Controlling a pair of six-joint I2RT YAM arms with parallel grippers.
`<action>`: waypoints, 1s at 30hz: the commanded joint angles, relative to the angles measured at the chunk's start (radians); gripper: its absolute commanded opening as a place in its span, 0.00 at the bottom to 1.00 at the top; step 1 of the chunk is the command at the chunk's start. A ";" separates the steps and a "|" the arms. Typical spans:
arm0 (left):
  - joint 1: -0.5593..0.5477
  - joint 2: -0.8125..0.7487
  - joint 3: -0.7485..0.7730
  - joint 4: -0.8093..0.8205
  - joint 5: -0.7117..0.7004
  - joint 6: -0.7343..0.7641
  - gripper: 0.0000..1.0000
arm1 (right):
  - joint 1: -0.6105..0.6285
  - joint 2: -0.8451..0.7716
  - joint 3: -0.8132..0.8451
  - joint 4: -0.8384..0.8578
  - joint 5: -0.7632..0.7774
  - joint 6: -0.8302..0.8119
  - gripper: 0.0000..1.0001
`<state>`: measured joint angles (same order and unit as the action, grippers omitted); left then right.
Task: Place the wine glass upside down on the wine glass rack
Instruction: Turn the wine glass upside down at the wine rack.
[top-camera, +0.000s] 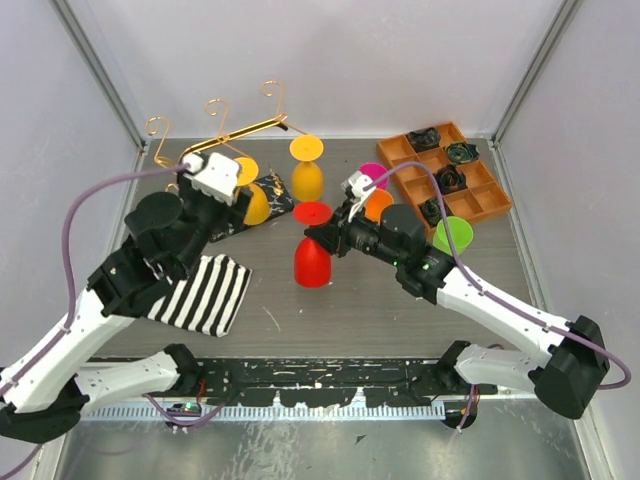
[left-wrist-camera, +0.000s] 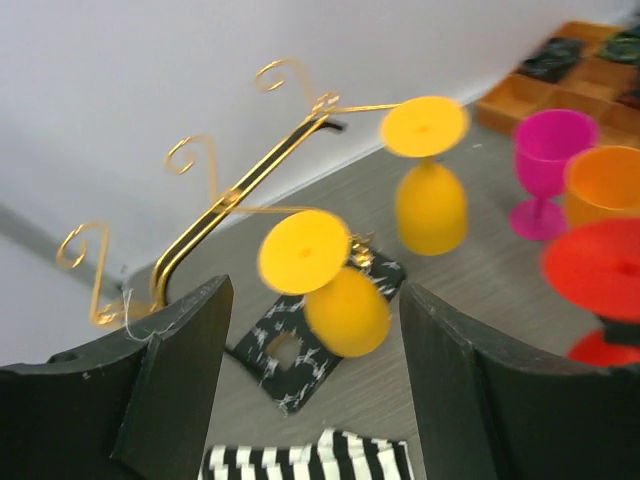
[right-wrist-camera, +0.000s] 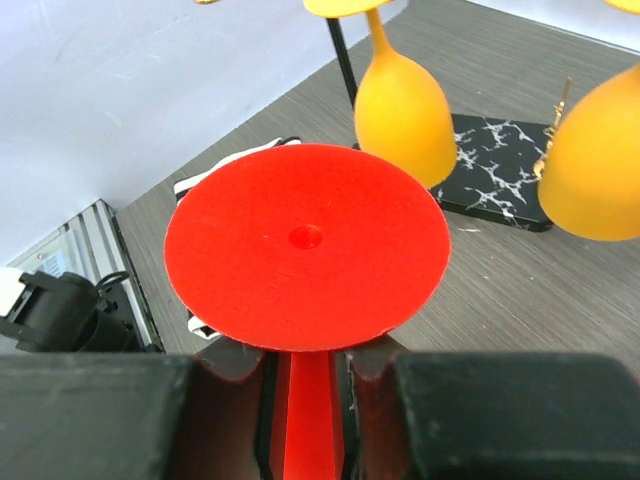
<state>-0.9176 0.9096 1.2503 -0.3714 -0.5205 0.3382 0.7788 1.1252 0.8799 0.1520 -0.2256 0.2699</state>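
Nearest, on the near-left side of the wine glass rack (top-camera: 240, 133), a striped cloth (top-camera: 205, 292) lies on the table (top-camera: 400, 320). To the rack's near right, the red wine glass (top-camera: 312, 262) is upside down, foot up, apart from the rack. The right claw (right-wrist-camera: 305, 380) pinches its stem. The left claw (left-wrist-camera: 312, 295) is spread wide and empty, just before the rack. Two yellow glasses (top-camera: 307, 180) hang upside down from the rack's hooks. An orange tray (top-camera: 483, 197) sits far to its right.

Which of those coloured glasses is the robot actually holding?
The red glass, upside down, its stem clamped in the right gripper. The yellow glasses hang on the rack; the others stand untouched.
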 joint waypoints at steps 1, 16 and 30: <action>0.152 0.032 0.119 -0.182 -0.064 -0.274 0.74 | 0.051 -0.044 -0.043 0.233 0.015 -0.063 0.01; 0.813 0.210 0.182 -0.340 0.337 -0.610 0.74 | 0.210 0.206 -0.076 0.723 0.028 -0.205 0.01; 0.855 -0.072 0.095 -0.393 0.287 -0.614 0.77 | 0.283 0.549 0.192 0.826 0.022 -0.213 0.01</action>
<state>-0.0662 0.9237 1.3682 -0.7357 -0.1890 -0.2859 1.0397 1.6188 0.9619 0.8387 -0.2035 0.0734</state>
